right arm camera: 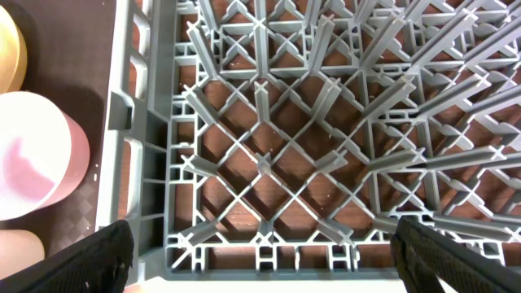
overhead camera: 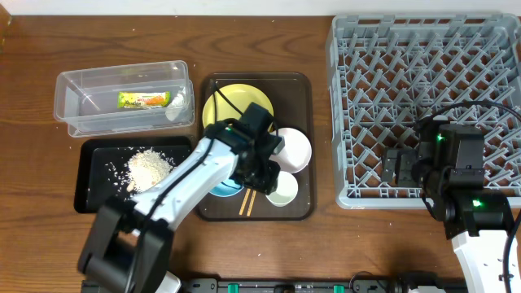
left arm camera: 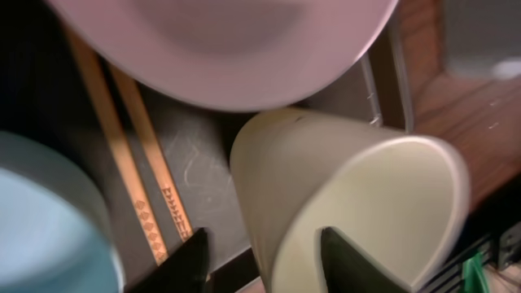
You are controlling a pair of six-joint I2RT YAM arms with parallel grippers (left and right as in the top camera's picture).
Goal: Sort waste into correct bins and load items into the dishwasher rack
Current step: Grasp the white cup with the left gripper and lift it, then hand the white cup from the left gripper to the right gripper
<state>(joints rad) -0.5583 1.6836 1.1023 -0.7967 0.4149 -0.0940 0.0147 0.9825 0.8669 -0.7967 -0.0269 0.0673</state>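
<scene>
Wooden bench (overhead camera: 32,244), brown tray (overhead camera: 306,98) at its centre. On that tray: plate (overhead camera: 228,104) at 11 o'clock, white bowl (overhead camera: 297,150) at 3, cup (overhead camera: 285,191) at 5, chopsticks (overhead camera: 247,203) at 6, blue bowl (overhead camera: 221,191) at 7, mostly hidden under the left arm.

Left gripper (left arm camera: 264,264) low over the cup, moderately wide, astride the cup's wall: one finger (left arm camera: 189,262) outside, the other seemingly inside the mouth. Contact with the wall unclear from so close. Cup tilted in the wrist view, just beside the white bowl's rim, chopsticks at its 9 o'clock on the tray floor.

Tub (overhead camera: 73,89) at 10 o'clock of the bench, wrapper (overhead camera: 143,100) lying inside. Black tray (overhead camera: 94,191) at 8 o'clock, just below the tub, rice (overhead camera: 149,168) heaped in its upper half.

Rack (overhead camera: 366,49) filling the 3 o'clock side. Right gripper (overhead camera: 399,167) spread wide and holding nothing, hovering over the rack's lattice near its 7 o'clock corner, close to the wall facing the brown tray.
</scene>
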